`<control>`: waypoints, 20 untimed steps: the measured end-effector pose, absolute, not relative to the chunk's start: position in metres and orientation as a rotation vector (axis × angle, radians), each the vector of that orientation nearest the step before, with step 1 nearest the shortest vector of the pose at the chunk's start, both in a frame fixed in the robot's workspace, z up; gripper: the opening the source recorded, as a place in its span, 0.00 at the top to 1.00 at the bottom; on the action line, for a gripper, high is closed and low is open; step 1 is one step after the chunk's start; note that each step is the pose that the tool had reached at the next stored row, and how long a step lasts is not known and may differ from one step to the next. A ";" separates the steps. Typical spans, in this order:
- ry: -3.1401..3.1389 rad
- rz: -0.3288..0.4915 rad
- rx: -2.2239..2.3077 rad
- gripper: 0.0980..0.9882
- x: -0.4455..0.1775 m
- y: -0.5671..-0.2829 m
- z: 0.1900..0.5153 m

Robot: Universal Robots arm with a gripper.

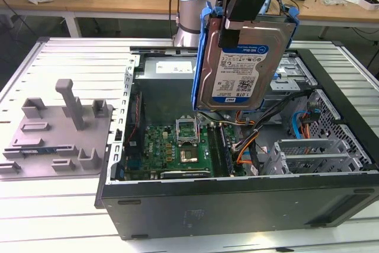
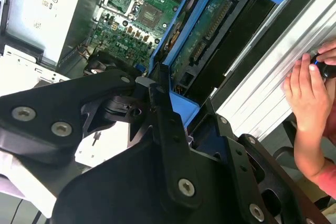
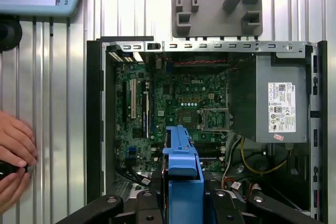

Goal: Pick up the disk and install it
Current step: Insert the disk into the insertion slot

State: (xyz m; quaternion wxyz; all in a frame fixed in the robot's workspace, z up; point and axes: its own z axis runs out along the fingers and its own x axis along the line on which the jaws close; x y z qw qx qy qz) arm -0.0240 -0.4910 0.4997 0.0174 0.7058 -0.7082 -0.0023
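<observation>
On the exterior view's left, a grey moulded fixture (image 1: 59, 128) lies flat on the ribbed table (image 1: 59, 217). Just beside it stands the open computer case (image 1: 237, 205), with its green motherboard (image 1: 177, 146) exposed inside. Above the middle of the case, the gripper (image 1: 232, 31) is clamped on the upper part of the disk (image 1: 237, 69). The disk hangs upright in the air, label towards the camera (its blue carrier frames both sides), clear of the board below. Further right are the metal drive bay (image 1: 291, 70) and some cables (image 1: 295, 125). In the second wrist view a person's hand (image 2: 307, 95) rests on the table just outside the case.
</observation>
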 end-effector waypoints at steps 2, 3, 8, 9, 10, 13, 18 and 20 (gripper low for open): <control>-2.202 -0.009 2.194 0.70 -0.024 -0.491 0.500; -2.205 -0.013 2.198 0.70 -0.024 -0.491 0.500; -2.230 -0.018 2.223 0.70 -0.025 -0.495 0.499; -2.233 -0.016 2.227 0.70 -0.026 -0.497 0.499; -2.233 -0.016 2.226 0.70 -0.026 -0.498 0.499; -2.233 -0.016 2.226 0.70 -0.026 -0.499 0.499; -2.233 -0.015 2.226 0.70 -0.026 -0.500 0.499; -2.233 -0.016 2.226 0.70 -0.025 -0.506 0.499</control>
